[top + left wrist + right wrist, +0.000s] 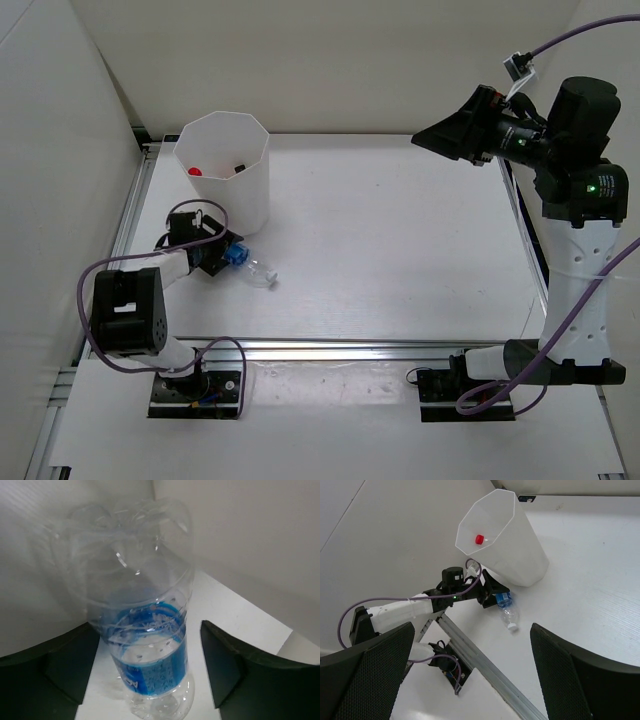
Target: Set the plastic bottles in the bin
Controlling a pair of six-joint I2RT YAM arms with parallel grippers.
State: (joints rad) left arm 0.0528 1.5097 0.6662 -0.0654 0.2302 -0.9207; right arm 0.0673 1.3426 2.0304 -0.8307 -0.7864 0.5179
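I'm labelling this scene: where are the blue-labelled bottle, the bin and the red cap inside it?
blue-labelled bottle (256,270): top view, clear body.
bin (243,200): top view, outer wall.
red cap (479,539): right wrist view, its top.

A white ribbed table sits inside plain white walls, edged by an aluminium rail.

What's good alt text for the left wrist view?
A clear plastic bottle with a blue label fills the frame, lying on the white table between the black fingers of the open left gripper. Plain white walls stand behind.
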